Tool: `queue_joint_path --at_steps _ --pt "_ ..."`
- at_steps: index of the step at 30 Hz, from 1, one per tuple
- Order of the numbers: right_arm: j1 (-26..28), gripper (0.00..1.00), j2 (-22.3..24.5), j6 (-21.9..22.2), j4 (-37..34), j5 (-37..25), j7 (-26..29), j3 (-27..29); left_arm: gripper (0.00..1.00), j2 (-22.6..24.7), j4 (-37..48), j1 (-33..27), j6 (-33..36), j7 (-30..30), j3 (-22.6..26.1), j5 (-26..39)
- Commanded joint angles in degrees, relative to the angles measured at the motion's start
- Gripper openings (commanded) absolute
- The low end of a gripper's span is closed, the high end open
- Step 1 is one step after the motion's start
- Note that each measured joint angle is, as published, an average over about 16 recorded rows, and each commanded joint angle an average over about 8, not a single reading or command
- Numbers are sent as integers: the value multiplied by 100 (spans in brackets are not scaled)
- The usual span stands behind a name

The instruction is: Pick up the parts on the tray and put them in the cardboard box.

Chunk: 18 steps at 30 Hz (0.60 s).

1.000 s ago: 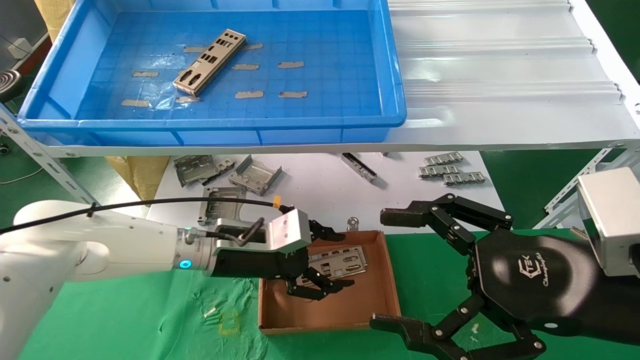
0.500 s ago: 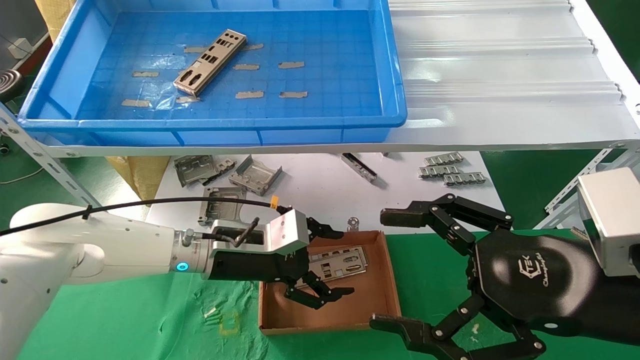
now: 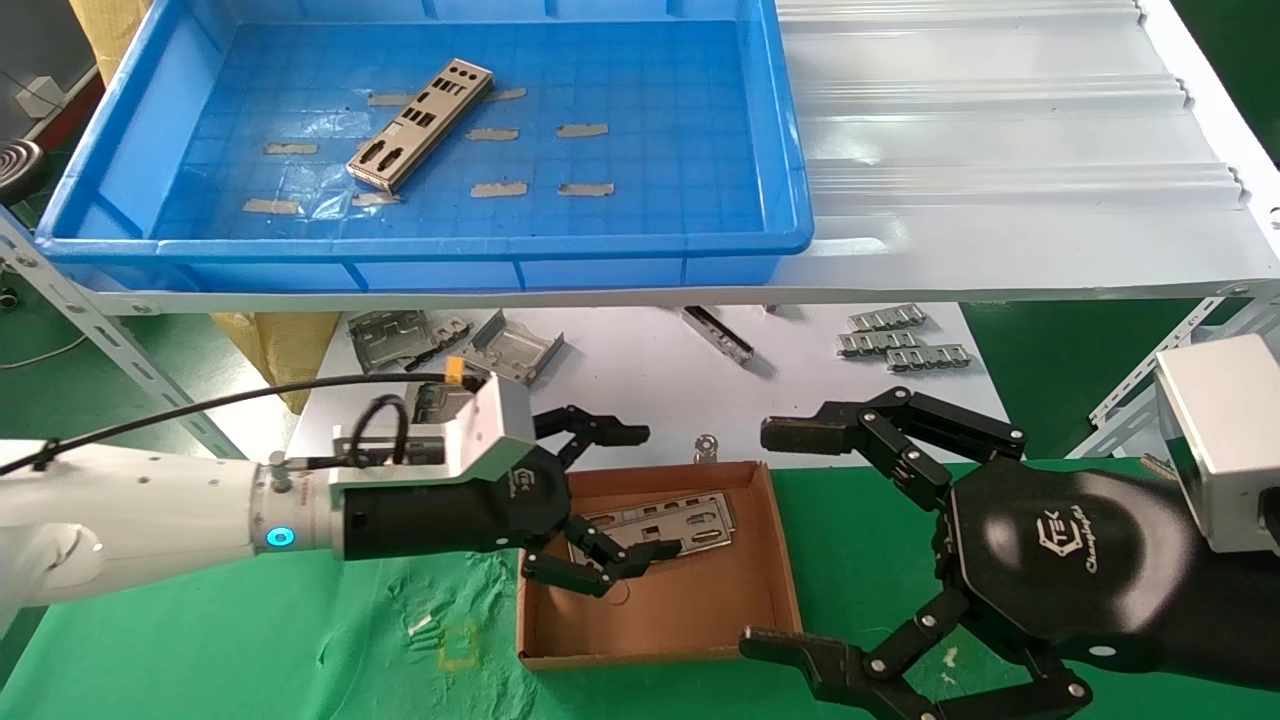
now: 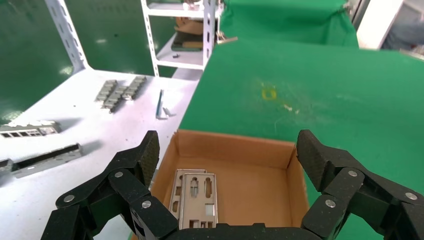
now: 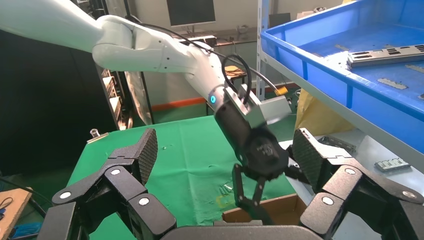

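We note the left gripper point(image 3: 600, 492) is still over the box point(image 3: 690, 610), jaws wide and empty. Plates point(image 3: 655, 525) lie inside it; one plate point(image 3: 420, 124) remains in the tray point(image 3: 430, 250). Right gripper point(image 3: 790, 535) idles spread beside the box.

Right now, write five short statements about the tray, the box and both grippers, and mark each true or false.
1. One part lies in the tray. True.
2. The cardboard box holds no parts. False: silver plates lie flat inside it.
3. The left gripper is open above the box. True.
4. The right gripper grips a plate. False: it is open and holds nothing.
5. The box sits inside the tray. False: it sits on the green cloth, below the shelf.
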Motion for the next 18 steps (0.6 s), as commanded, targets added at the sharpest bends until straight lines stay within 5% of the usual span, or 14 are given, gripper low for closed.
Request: queue_joint_path --at_steps 1,18 --pt "0 100 0 0 0 0 0 0 100 -136 -222 91 22 -133 -100 -69" --pt "0 100 0 0 0 0 0 -1 100 -1280 -2080 857 208 -1246 -938 -646"
